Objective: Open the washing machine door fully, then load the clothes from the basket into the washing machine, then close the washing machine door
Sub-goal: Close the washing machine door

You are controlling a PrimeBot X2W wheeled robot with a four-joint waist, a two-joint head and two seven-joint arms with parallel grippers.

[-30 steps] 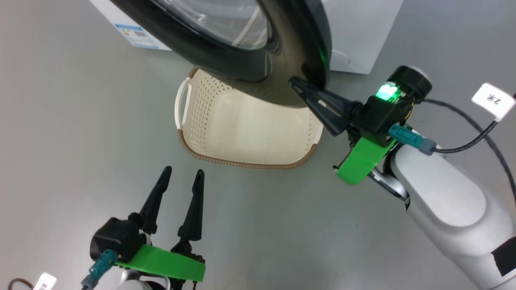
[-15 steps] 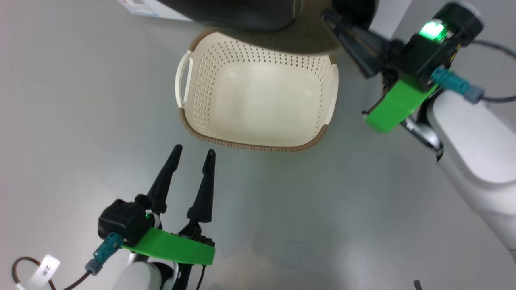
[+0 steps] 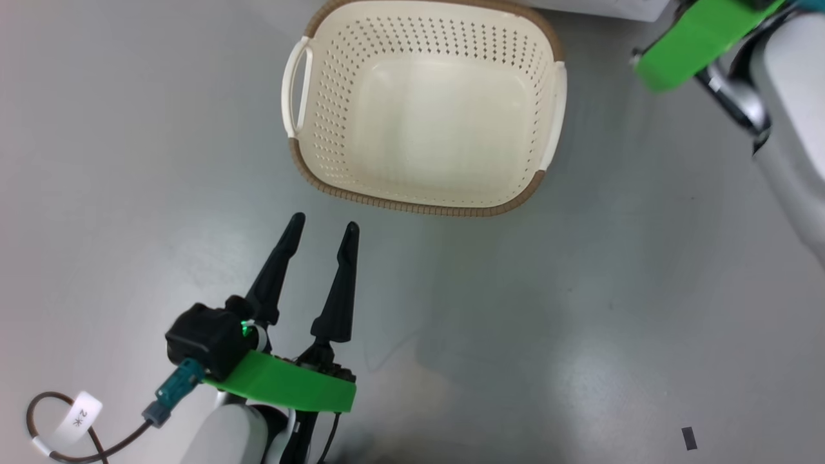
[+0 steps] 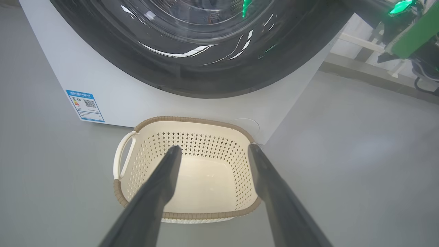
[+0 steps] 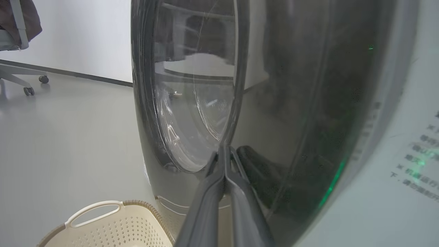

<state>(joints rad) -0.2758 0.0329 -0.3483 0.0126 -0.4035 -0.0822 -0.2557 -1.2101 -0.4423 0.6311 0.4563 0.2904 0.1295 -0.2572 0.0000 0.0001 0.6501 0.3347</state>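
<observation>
The basket (image 3: pixel 419 207) stands on the grey floor with nothing visible inside it; the left wrist view shows the basket (image 4: pixel 192 119) just in front of the washing machine (image 4: pixel 137 99). The clothes are out of view. My left gripper (image 3: pixel 322 225) hovers open a little short of the basket's near rim, its fingers (image 4: pixel 161 185) pointing at it. The glossy black washing machine door (image 4: pixel 205 51) lies close against the white front. My right gripper (image 5: pixel 224 149) is shut on nothing, its tips touching the door (image 5: pixel 192 103) beside the glass window.
A blue label (image 4: pixel 85 110) sits low on the machine's front. The right arm's green bracket (image 3: pixel 696 32) reaches in at the upper right. An office chair base (image 5: pixel 20 79) stands far off by the wall. A tagged cable (image 3: pixel 71 419) loops near my left wrist.
The door has swung off the basket toward the machine, with my shut right gripper against it. The head picture has shifted as well. My left gripper stays open.
</observation>
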